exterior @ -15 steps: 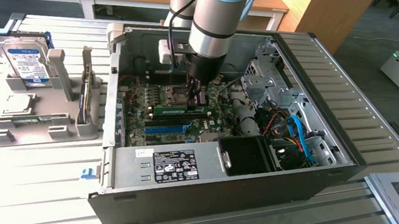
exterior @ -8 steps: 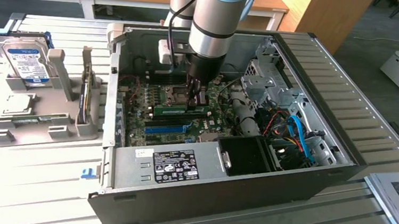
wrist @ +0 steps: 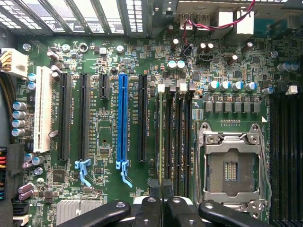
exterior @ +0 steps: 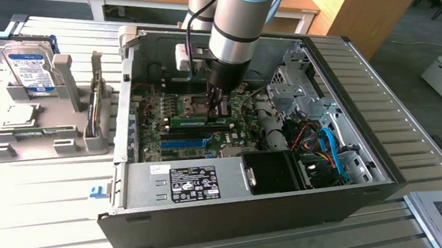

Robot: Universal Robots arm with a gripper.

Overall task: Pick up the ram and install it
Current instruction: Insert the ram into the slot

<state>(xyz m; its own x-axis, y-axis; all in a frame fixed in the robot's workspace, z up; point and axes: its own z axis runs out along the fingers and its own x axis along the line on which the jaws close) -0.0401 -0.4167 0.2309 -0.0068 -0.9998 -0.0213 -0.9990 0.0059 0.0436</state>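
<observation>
Arm vertical inside open sheet-metal case (exterior: 236, 229) | end effector (exterior: 217, 113) narrowed – apparently pinching ram (exterior: 192, 122) | ram – thin green stick, level over black slots (wrist: 173, 142)

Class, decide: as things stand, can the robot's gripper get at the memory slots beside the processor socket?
Probably yes. The case lies with its side open, and the gripper, shut on the ram, sits inside directly above the memory slots. No cable crosses them.

Gripped end of the ram (exterior: 197, 121) behind the claw (exterior: 220, 109) (lower edge perhaps slotted, too small to tell)
</observation>
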